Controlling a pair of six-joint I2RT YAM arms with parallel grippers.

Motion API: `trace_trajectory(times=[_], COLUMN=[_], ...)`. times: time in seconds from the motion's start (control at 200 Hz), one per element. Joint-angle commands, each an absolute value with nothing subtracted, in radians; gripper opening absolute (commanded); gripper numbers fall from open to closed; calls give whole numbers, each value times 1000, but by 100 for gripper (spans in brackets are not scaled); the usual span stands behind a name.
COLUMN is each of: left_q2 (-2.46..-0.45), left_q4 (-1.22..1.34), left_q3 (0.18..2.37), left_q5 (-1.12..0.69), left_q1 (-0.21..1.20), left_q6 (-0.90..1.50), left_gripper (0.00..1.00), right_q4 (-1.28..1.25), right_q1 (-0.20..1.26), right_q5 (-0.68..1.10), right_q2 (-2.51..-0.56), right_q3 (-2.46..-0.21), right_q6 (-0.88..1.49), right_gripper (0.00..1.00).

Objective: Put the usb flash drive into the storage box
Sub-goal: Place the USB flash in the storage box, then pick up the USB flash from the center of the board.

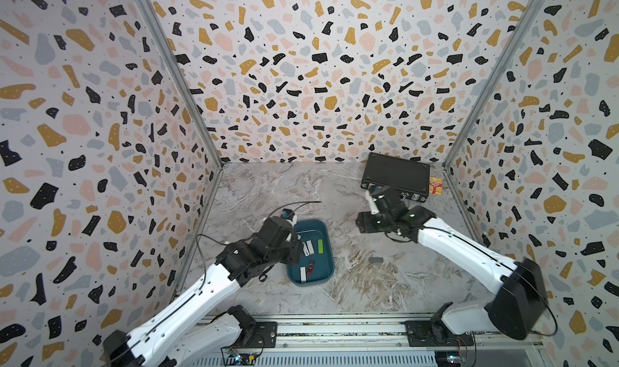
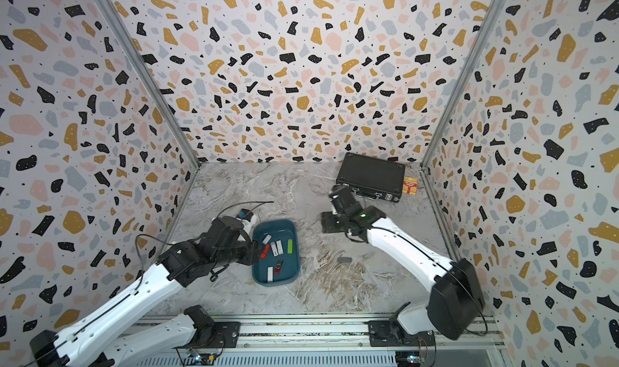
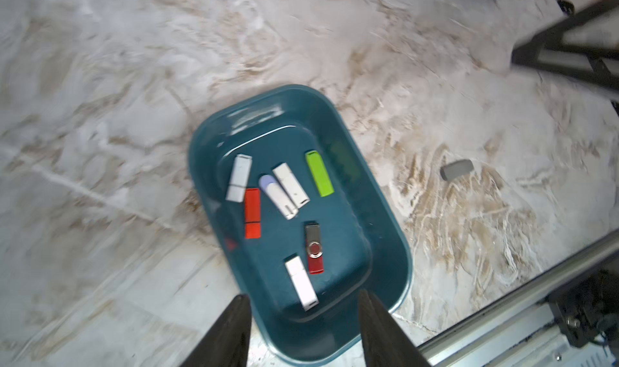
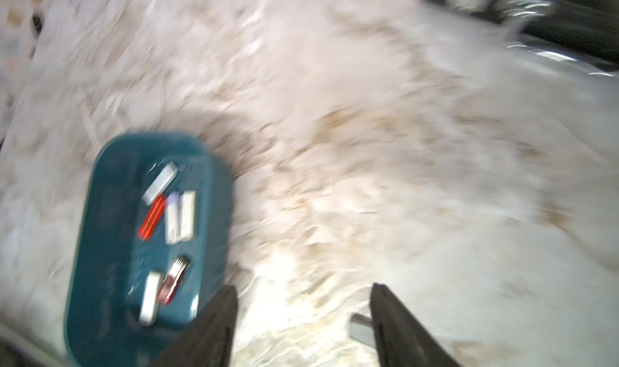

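the left pincer hangs spread and empty over the storage box, the near rim just below its fingers, likely so that anything let go lands inside the raised wall. the box is glossy teal plastic, shallow and round-cornered. seven small slab-shaped drives lie flat on its floor. the right pincer is spread too, pinching nothing. the grey usb flash drive, matte and rounded, lies on the veined marble table just beside one finger, outside the box.

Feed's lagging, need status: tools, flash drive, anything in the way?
Left tool open, empty, above storage box. Right tool open, empty, up near black briefcase. Grey flash drive on table, outside box. Path to it clear.
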State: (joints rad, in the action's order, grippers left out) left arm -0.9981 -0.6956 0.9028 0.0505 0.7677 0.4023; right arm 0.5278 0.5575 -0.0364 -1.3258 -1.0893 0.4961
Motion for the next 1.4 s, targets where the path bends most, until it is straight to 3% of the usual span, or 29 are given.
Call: trace_trajectory(times=[0.0, 0.2, 0.32, 0.686, 1.396], left_q2=[-1177, -1562, -1737, -2095, -2231], left_q4=[-516, -412, -434, -527, -596], left_q3=[971, 1151, 1285, 1559, 1681], left_q5=[15, -109, -98, -30, -6], left_q1=[907, 1029, 1084, 1108, 1108], left_q6=[279, 46, -82, -213, -228], left_gripper=[56, 57, 59, 56, 48], right_q4=[587, 522, 474, 442, 428], right_q1=[400, 36, -81, -102, -102], right_q5=[-86, 151, 237, 262, 302], right_q2=[-1256, -1264, -1287, -1313, -1322], right_q3=[-978, -830, -775, -761, -752], right_q6=[500, 571, 583, 567, 562], right_gripper=[85, 89, 90, 87, 84])
